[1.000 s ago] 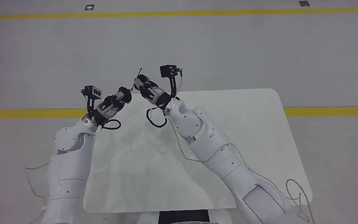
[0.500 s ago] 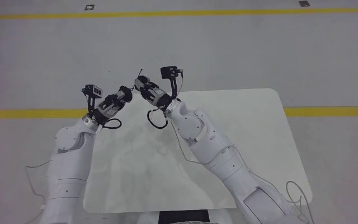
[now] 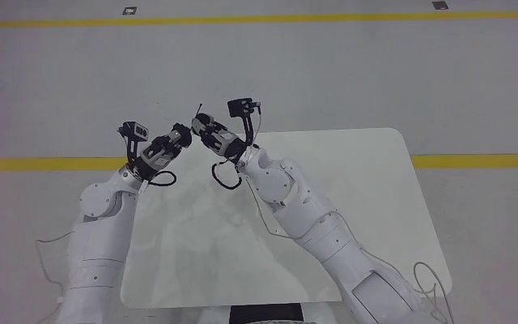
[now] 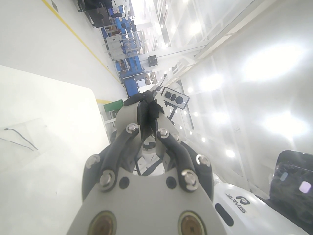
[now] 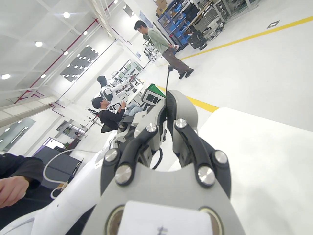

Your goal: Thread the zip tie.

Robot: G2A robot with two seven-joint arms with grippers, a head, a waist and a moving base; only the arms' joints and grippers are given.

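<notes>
Two grippers meet in the air near the far left corner of the table [image 3: 364, 178], as you see from above. Your right gripper [image 3: 197, 124] pinches one zip tie [image 5: 167, 79], and its head end stands up past the fingertips. Your left gripper [image 3: 185, 134] sits just beside it with its fingers pressed together; you cannot tell whether they catch the tie. Two more dark ties [image 4: 24, 139] lie flat on the table, well apart from both grippers. One label [image 5: 168, 228] on the right wrist is cut off and unreadable.
</notes>
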